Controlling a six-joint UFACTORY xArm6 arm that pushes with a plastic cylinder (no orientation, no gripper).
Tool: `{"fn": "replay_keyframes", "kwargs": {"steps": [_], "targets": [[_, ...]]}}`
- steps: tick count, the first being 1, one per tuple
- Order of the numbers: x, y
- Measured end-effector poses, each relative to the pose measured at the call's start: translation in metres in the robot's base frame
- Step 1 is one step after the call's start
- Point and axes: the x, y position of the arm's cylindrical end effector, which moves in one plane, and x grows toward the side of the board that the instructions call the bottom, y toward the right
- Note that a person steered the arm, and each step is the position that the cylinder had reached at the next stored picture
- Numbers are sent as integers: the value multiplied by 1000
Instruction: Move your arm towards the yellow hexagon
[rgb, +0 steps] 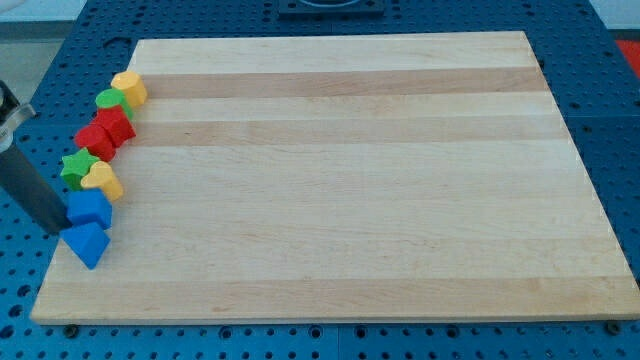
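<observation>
The yellow hexagon (130, 87) sits at the top of a line of blocks along the board's left edge. Below it come a green round block (112, 101), two red blocks (117, 124) (95, 141), a green star (77, 168), a second yellow block (104, 181), a blue block (88, 208) and a blue triangle (86, 244). My tip (56, 232) is at the view's left, at the board's left edge, touching or almost touching the two blue blocks. It is far below the yellow hexagon.
The wooden board (340, 180) lies on a blue perforated table (620, 150). The dark rod slants up and to the view's left from the tip, off the board's edge.
</observation>
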Motion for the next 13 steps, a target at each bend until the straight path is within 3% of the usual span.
{"fn": "replay_keyframes", "kwargs": {"steps": [4,5,7,8,9,10,12,13], "targets": [[-54,0],[-18,0],[95,3],[100,38],[81,134],[26,201],[-171,211],[-260,186]]}}
